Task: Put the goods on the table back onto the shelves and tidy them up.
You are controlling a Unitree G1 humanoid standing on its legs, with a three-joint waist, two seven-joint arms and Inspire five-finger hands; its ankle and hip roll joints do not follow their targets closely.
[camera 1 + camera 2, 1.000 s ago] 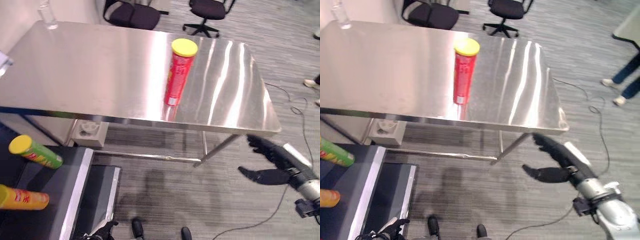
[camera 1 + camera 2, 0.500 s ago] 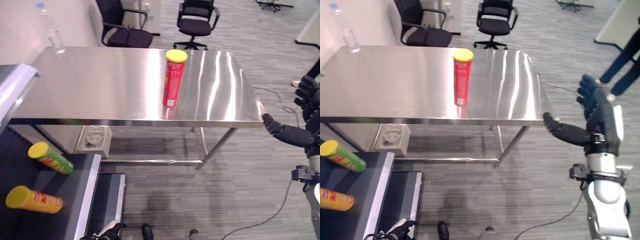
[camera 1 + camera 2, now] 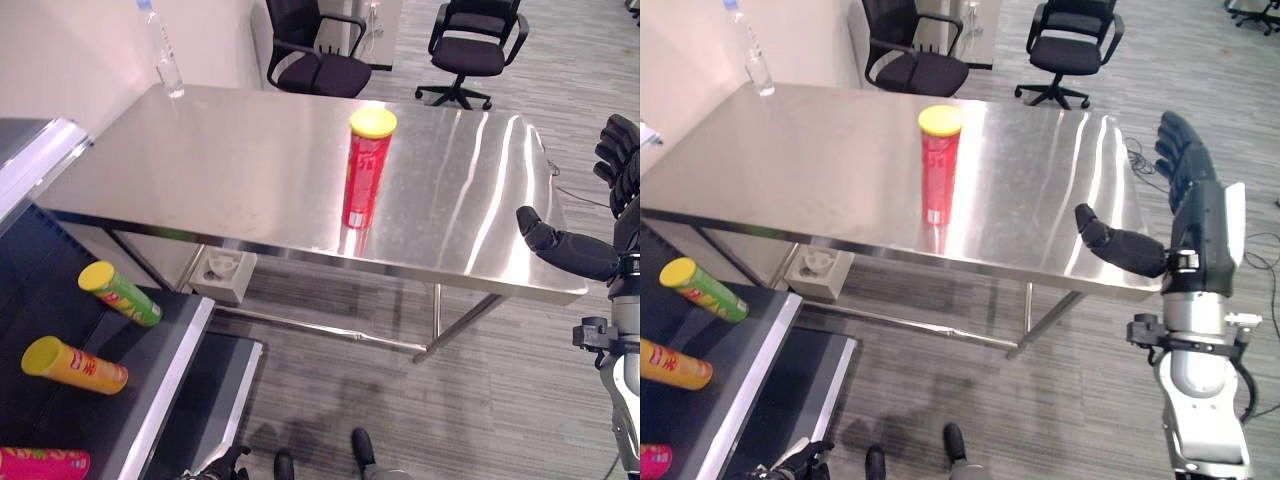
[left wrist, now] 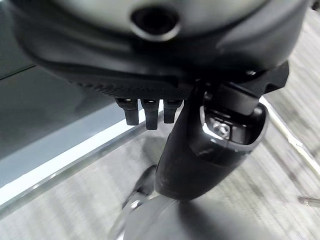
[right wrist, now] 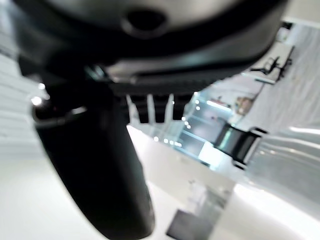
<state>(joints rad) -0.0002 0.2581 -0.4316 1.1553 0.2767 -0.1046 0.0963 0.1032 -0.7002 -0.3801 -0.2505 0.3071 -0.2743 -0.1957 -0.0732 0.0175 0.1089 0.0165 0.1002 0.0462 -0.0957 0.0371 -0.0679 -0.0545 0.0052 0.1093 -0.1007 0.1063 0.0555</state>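
Fingers (image 3: 1180, 150) straight; right hand (image 3: 1200, 215) risen beside table (image 3: 820, 160).

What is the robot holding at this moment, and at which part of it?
Nothing. The right hand is open beside the table's right end, apart from the red can standing upright there. The left hand holds nothing either.

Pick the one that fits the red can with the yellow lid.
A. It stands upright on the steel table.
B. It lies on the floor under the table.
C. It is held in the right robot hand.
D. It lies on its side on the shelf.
A: the red can stands upright on the steel table, lid up, while the right robot hand is open and apart from it past the table's end.
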